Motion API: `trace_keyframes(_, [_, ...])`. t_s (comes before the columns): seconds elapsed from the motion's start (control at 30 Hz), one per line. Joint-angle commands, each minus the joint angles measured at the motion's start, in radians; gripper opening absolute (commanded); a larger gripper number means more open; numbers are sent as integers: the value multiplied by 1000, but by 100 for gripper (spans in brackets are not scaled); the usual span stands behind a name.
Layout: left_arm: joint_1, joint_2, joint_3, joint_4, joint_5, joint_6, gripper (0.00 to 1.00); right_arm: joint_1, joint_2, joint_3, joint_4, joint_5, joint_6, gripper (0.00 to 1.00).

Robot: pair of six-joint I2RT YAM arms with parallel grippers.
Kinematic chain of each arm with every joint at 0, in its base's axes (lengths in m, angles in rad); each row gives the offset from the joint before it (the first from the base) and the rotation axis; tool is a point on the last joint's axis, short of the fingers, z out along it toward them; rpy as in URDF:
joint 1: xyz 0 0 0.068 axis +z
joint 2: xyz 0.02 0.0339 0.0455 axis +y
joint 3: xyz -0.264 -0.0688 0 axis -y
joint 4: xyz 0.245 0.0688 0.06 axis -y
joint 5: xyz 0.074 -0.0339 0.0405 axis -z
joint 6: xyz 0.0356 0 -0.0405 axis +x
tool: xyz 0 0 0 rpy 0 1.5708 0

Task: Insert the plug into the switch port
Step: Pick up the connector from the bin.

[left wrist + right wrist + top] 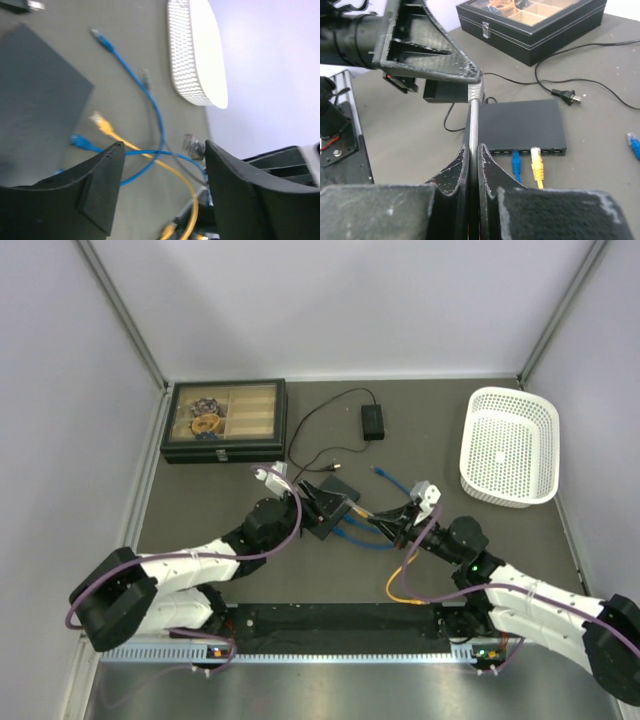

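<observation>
Closest in, the right gripper [473, 150] is clamped on a grey cable [474, 120] whose plug [476, 91] points away from the camera. On the desk [410, 140] the switch [520, 122] lies just right of that cable, its ports [550, 150] facing back toward the gripper. A blue plug [516, 161] fills one and a yellow plug [536, 159] lies loose in front. The left gripper [164, 165] gapes empty near the plug. By my reading, the plug must swing round to a free port.
</observation>
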Motion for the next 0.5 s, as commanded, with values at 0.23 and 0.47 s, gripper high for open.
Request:
trace_keyframes(0.23, [5, 48, -20, 310, 69, -123, 39, 11, 20, -16, 124, -49, 31, 0])
trace_keyframes(0.47, [5, 25, -14, 276, 67, -114, 4, 12, 55, -17, 115, -72, 11, 0])
